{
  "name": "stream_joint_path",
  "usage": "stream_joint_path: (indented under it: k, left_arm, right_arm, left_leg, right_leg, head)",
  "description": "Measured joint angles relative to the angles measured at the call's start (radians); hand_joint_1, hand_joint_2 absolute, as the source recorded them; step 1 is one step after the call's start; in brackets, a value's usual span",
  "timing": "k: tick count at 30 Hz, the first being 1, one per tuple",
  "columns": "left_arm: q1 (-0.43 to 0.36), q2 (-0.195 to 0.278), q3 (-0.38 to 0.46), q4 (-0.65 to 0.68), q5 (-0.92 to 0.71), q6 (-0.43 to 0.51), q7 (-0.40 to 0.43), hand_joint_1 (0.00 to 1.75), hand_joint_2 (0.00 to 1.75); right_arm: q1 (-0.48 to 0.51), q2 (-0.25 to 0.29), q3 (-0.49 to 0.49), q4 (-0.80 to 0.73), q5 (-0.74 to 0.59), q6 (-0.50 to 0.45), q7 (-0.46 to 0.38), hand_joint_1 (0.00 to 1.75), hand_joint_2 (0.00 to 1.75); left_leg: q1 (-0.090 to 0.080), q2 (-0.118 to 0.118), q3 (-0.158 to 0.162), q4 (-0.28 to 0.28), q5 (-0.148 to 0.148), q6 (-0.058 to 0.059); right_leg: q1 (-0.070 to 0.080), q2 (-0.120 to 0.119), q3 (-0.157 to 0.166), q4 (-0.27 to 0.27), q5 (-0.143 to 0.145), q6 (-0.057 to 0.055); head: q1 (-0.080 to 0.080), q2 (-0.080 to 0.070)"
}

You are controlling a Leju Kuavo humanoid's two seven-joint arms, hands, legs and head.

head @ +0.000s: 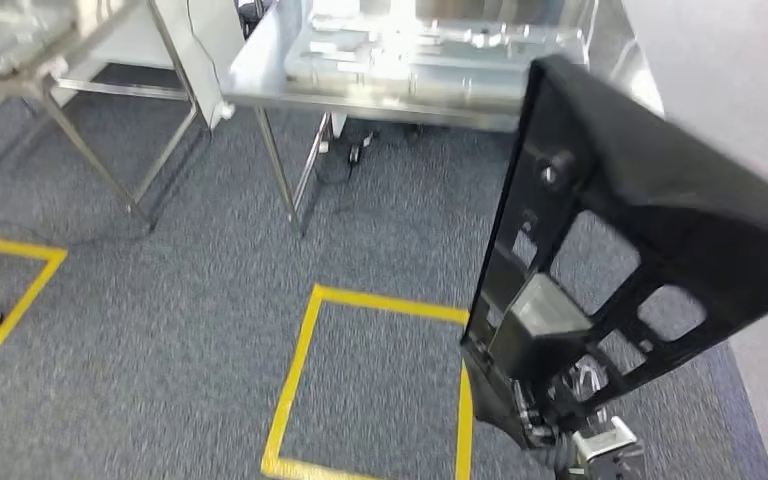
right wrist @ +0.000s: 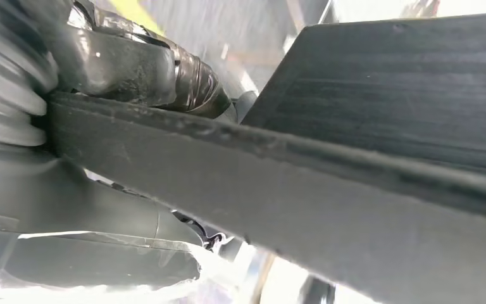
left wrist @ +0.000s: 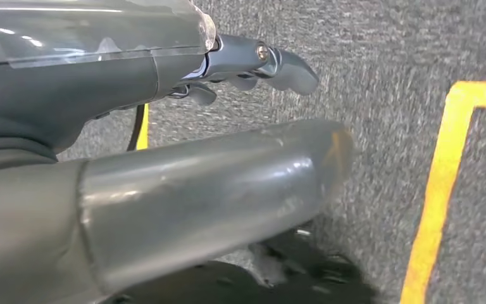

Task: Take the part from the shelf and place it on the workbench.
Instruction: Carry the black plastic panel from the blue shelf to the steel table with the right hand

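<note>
A: Head view: one black part, held up over the carpet in the right hand, fingers clamped on its edge.
B: And the left hand?
A: Fingers apart, holding nothing. Two metal surfaces stand ahead.

The part is a large black frame, flat and matte, with several square and oblong cut-outs through it and a round knob near its upper edge. It is held up off the grey carpet at a tilt on the robot's right side, its lower end gripped by the right hand, whose fingers clamp over its thick edge. The metal workbench stands well ahead of it, across a yellow-taped square on the floor
</note>
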Motion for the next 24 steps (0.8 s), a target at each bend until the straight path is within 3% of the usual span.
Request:
stream_joint_path:
  k: [2, 3, 4, 6, 7, 8, 11, 13, 15, 17, 18, 19, 21, 22, 23, 24]
  left_arm:
    - [0.006, 0.006, -0.002, 0.003, -0.006, -0.003, -0.001, 0.00, 0.00]
    - [0.009, 0.009, -0.003, 0.004, -0.008, -0.003, -0.002, 0.00, 0.00]
    - [0.011, 0.013, -0.003, 0.004, -0.010, -0.004, -0.003, 0.00, 0.00]
    - [0.014, 0.020, -0.004, 0.005, -0.012, -0.006, -0.004, 0.00, 0.00]
    - [0.015, 0.023, -0.004, 0.006, -0.013, -0.007, -0.005, 0.00, 0.00]
    - [0.017, 0.025, -0.004, 0.007, -0.014, -0.008, -0.005, 0.00, 0.00]
    - [0.018, 0.029, -0.011, 0.013, -0.025, -0.015, -0.007, 0.00, 0.00]
    - [0.013, 0.033, -0.020, 0.017, -0.035, -0.019, -0.009, 0.00, 0.00]
    - [0.010, 0.039, -0.031, 0.022, -0.046, -0.025, -0.011, 0.00, 0.00]
    - [0.009, 0.045, -0.041, 0.028, -0.057, -0.030, -0.014, 0.00, 0.00]
    - [0.010, 0.047, -0.047, 0.032, -0.062, -0.032, -0.016, 0.00, 0.00]
    - [0.010, 0.049, -0.052, 0.035, -0.065, -0.034, -0.018, 0.00, 0.00]
    - [0.010, 0.052, -0.059, 0.042, -0.071, -0.035, -0.023, 0.00, 0.00]
    - [0.009, 0.054, -0.062, 0.045, -0.073, -0.036, -0.025, 0.00, 0.00]
    - [0.008, 0.055, -0.066, 0.048, -0.074, -0.036, -0.026, 0.00, 0.00]
    - [0.007, 0.056, -0.069, 0.051, -0.075, -0.036, -0.027, 0.00, 0.00]
  right_arm:
    - [-0.013, 0.000, 0.000, -0.008, 0.065, -0.053, 0.012, 1.75, 1.75]
    - [-0.019, 0.000, 0.000, -0.011, 0.089, -0.073, 0.017, 1.75, 1.75]
    - [-0.025, 0.000, 0.000, -0.014, 0.105, -0.086, 0.019, 1.75, 1.75]
    - [-0.034, -0.001, 0.000, -0.018, 0.121, -0.097, 0.022, 1.75, 1.75]
    - [-0.038, -0.001, 0.000, -0.019, 0.135, -0.104, 0.026, 1.75, 1.75]
    - [-0.042, -0.002, 0.000, -0.020, 0.156, -0.116, 0.032, 1.75, 1.75]
    - [-0.068, -0.015, 0.000, -0.027, 0.299, -0.189, 0.072, 1.75, 1.75]
    - [-0.112, -0.035, 0.000, -0.029, 0.433, -0.231, 0.116, 1.75, 1.75]
    - [-0.170, -0.064, -0.002, -0.023, 0.587, -0.253, 0.170, 1.75, 1.75]
    - [-0.224, -0.096, -0.005, -0.008, 0.752, -0.267, 0.219, 1.75, 1.75]
    - [-0.248, -0.113, -0.006, 0.002, 0.828, -0.271, 0.237, 1.75, 1.75]
    - [-0.271, -0.129, -0.006, 0.014, 0.895, -0.272, 0.250, 1.75, 1.75]
    - [-0.311, -0.162, -0.006, 0.041, 1.005, -0.275, 0.270, 1.75, 1.75]
    - [-0.327, -0.177, -0.006, 0.054, 1.042, -0.277, 0.276, 1.75, 1.75]
    - [-0.339, -0.190, -0.006, 0.065, 1.067, -0.280, 0.281, 1.75, 1.75]
    - [-0.349, -0.202, -0.006, 0.074, 1.083, -0.284, 0.285, 1.75, 1.75]
  left_leg:
    - [0.000, 0.000, -0.061, 0.023, -0.050, -0.002]
    - [-0.001, 0.000, -0.075, -0.005, -0.043, 0.000]
    - [-0.003, 0.000, -0.079, -0.055, -0.005, 0.005]
    - [-0.011, -0.002, -0.078, -0.155, 0.116, 0.022]
    - [-0.014, -0.004, -0.074, -0.183, 0.154, 0.029]
    - [-0.016, -0.007, -0.071, -0.196, 0.172, 0.034]
    - [-0.010, -0.010, -0.038, -0.214, 0.163, 0.049]
    - [-0.006, -0.008, -0.009, -0.226, 0.157, 0.057]
    - [-0.006, -0.008, 0.013, -0.234, 0.143, 0.059]
    - [-0.006, -0.009, 0.037, -0.237, 0.123, 0.059]
    - [-0.006, -0.010, 0.052, -0.238, 0.113, 0.058]
    - [-0.007, -0.010, 0.066, -0.238, 0.102, 0.057]
    - [-0.007, -0.011, 0.093, -0.240, 0.080, 0.053]
    - [-0.006, -0.013, 0.104, -0.243, 0.070, 0.048]
    - [-0.006, -0.014, 0.117, -0.246, 0.064, 0.043]
    - [-0.006, -0.014, 0.128, -0.244, 0.065, 0.035]
  right_leg:
    - [0.002, 0.007, 0.028, 0.000, -0.024, 0.000]
    - [0.004, 0.010, 0.045, 0.000, -0.036, 0.001]
    - [0.005, 0.011, 0.062, 0.000, -0.050, 0.002]
    - [0.008, 0.014, 0.088, 0.000, -0.075, 0.008]
    - [0.009, 0.016, 0.097, -0.001, -0.087, 0.014]
    - [0.010, 0.018, 0.106, 0.002, -0.094, 0.020]
    - [0.011, 0.017, 0.109, 0.044, -0.082, 0.040]
    - [0.008, 0.010, 0.065, 0.120, -0.084, 0.053]
    - [0.002, 0.004, -0.016, 0.219, -0.128, 0.064]
    - [-0.004, 0.002, -0.083, 0.260, -0.170, 0.070]
    - [-0.004, 0.001, -0.097, 0.240, -0.164, 0.070]
    - [-0.004, 0.001, -0.099, 0.195, -0.131, 0.067]
    - [0.002, 0.001, -0.088, 0.094, -0.022, 0.055]
    - [0.008, 0.001, -0.084, 0.060, 0.015, 0.047]
    - [0.014, 0.001, -0.080, 0.044, 0.035, 0.039]
    - [0.016, 0.002, -0.075, 0.039, 0.026, 0.032]
  head:
    - [0.000, 0.000]
    - [0.000, 0.000]
    - [0.000, 0.000]
    - [0.000, 0.000]
    - [0.000, 0.000]
    - [0.000, 0.000]
    - [0.000, 0.000]
    - [0.001, 0.000]
    - [0.001, 0.000]
    - [0.001, 0.000]
    - [0.001, 0.000]
    - [0.001, 0.000]
    - [0.001, 0.000]
    - [0.001, 0.000]
    - [0.001, 0.000]
    - [0.001, 0.000]
